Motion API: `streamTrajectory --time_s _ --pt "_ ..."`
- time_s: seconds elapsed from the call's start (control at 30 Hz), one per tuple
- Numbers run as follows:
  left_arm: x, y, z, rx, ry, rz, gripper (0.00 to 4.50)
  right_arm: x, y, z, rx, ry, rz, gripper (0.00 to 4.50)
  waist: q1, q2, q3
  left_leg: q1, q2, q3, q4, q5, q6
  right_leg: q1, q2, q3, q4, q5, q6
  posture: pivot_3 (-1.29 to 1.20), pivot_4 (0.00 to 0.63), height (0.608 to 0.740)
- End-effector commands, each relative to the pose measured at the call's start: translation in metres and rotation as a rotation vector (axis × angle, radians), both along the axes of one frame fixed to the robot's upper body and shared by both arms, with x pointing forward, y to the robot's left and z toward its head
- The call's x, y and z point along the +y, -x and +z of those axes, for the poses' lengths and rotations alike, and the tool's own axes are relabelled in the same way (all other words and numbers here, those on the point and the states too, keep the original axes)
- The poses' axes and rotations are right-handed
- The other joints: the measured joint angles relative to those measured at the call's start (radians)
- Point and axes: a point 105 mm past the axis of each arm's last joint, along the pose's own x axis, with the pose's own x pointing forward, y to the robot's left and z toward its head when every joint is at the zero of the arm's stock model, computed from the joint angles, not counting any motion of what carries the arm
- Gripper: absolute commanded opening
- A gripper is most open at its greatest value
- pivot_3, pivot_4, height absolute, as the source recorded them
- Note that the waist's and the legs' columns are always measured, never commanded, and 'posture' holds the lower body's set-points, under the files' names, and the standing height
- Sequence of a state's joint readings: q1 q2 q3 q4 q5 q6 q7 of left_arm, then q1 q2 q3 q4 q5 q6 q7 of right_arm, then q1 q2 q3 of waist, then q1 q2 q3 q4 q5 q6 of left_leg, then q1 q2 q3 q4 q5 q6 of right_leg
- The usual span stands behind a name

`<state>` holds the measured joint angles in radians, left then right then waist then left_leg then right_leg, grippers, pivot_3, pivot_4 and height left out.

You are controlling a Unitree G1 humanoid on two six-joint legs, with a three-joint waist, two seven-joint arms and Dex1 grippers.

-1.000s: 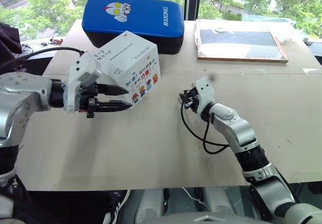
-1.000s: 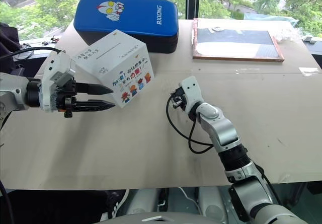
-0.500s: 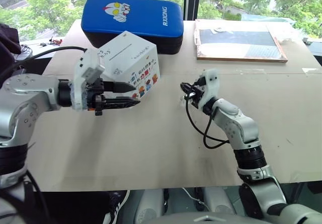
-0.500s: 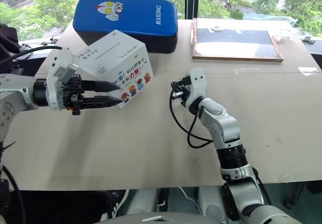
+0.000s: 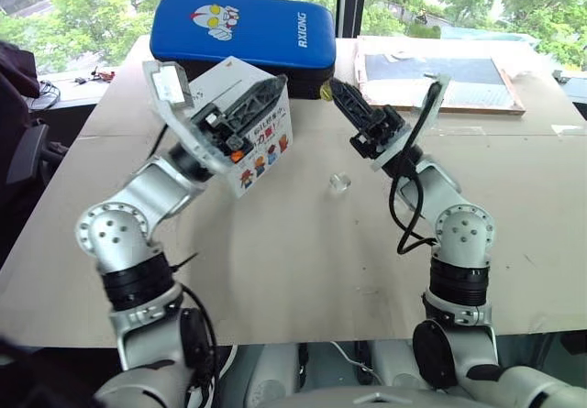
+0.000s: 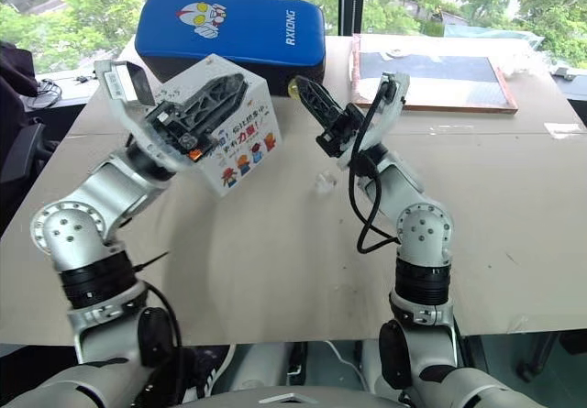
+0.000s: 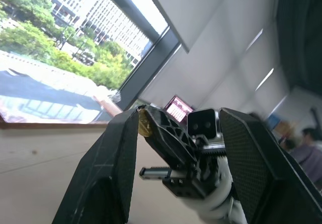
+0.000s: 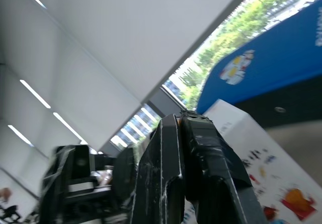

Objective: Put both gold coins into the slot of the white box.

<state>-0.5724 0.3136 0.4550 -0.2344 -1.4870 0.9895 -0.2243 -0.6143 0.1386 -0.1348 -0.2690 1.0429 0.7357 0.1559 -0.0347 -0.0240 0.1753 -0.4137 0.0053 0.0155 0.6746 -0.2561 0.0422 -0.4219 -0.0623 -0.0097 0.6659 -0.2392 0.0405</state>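
The white box (image 5: 268,140), with cartoon figures on its side, stands on the table at the left. My left gripper (image 5: 271,91) is raised in front of it, fingers open and pointing up and to the right, and covers most of the box's top, so the slot is hidden. My right gripper (image 6: 302,87) is lifted just right of the box, pointing up and to the left. It is shut on a small gold coin (image 7: 143,123) at its tip, which shows between the left fingers (image 7: 115,153). The other coin is out of view.
A small clear round holder (image 5: 339,182) lies on the table below the right gripper. A blue padded case (image 5: 243,27) lies behind the box. A framed dark board (image 5: 440,73) sits at the back right. A black cable (image 5: 404,215) hangs from the right arm.
My right gripper rose off the table and turned upward, leaving the clear holder below. My left gripper swung up and to the right in front of the box, still open.
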Motion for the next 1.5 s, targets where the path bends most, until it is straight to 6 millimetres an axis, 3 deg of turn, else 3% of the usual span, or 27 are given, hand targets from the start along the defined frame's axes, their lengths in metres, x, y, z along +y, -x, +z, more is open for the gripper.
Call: streamTrajectory --time_s 0.03,0.2,0.7,0.87,1.5 --pt "-0.005 0.007 0.005 0.008 0.079 0.014 2.57 0.014 0.022 0.035 -0.098 -0.101 0.089 0.04 -0.001 0.0 0.0 0.0 0.0 0.0 0.0 0.0 0.0 0.0 0.0 0.0 0.0 0.0 0.0 0.0 0.15 0.74" --pt "-0.013 0.01 -0.002 0.053 0.124 0.01 2.57 0.017 0.03 0.037 -0.109 -0.116 0.132 0.04 0.001 0.0 0.0 0.0 0.0 0.001 0.0 0.0 0.0 0.0 0.004 0.001 0.0 0.0 0.0 0.0 0.15 0.74" --pt "-0.029 0.023 0.006 0.041 0.183 -0.113 2.57 0.024 0.039 0.036 -0.115 -0.109 0.201 0.04 0.012 0.0 0.0 0.0 0.0 0.001 0.001 0.0 0.0 0.0 0.008 -0.001 0.0 0.0 0.0 0.0 0.15 0.74" --pt "-0.026 0.024 0.008 0.028 0.2 -0.123 0.4 0.025 0.04 0.036 -0.112 -0.113 0.208 0.0 0.019 0.0 0.0 0.0 0.0 0.001 0.001 0.0 0.0 0.0 0.008 -0.001 -0.001 0.0 0.0 0.0 0.15 0.74" --pt "-0.013 0.031 0.012 0.007 0.265 -0.153 0.38 0.02 0.036 0.042 -0.074 -0.175 0.211 0.0 0.02 0.0 0.0 0.0 0.0 0.001 0.001 0.0 0.0 0.0 0.008 -0.001 -0.001 0.0 0.0 0.0 0.15 0.74"
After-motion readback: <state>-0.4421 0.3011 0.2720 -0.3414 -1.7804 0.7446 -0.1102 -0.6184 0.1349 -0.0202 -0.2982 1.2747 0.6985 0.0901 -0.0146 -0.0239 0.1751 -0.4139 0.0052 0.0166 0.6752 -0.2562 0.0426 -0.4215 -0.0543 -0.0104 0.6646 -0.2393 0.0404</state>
